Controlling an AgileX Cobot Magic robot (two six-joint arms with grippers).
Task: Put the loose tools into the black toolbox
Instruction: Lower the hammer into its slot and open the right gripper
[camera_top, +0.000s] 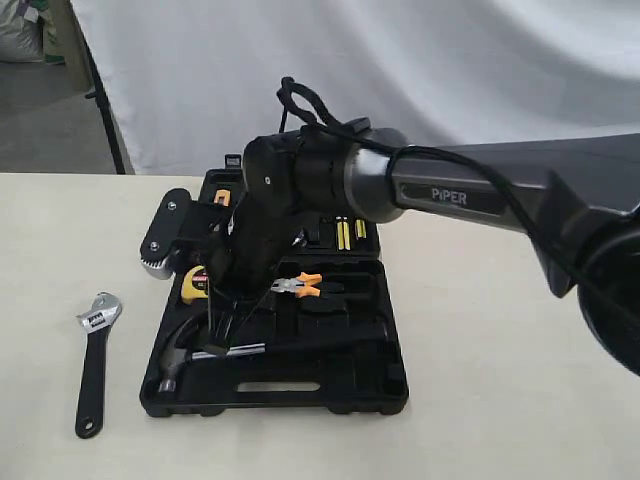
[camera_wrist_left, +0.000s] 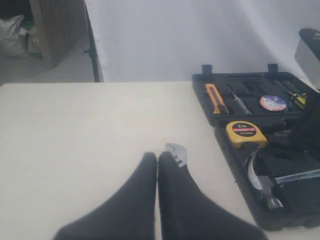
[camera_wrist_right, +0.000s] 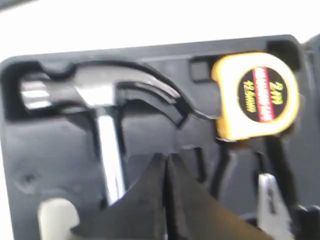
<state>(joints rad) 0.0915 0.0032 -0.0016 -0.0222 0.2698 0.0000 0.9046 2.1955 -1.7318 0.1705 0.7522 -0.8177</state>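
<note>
The black toolbox (camera_top: 300, 402) lies open on the table. The claw hammer (camera_top: 185, 350) rests in its moulded recess in the near half, steel head (camera_wrist_right: 100, 95) toward the case's left end. The bluish tape roll (camera_wrist_left: 273, 103) sits in the far half. The black-handled adjustable wrench (camera_top: 92, 365) lies on the table left of the case. My right gripper (camera_wrist_right: 166, 159) is shut and empty, hovering over the case beside the hammer's shaft. My left gripper (camera_wrist_left: 157, 156) is shut and empty above the table, with the wrench's silver head (camera_wrist_left: 176, 152) showing just past its fingertips.
A yellow tape measure (camera_top: 196, 284) and orange-handled pliers (camera_top: 300, 287) sit in the case, with an orange knife (camera_wrist_left: 216, 97) in the far half. The right arm (camera_top: 450, 195) stretches across the case from the right. A white backdrop hangs behind the table.
</note>
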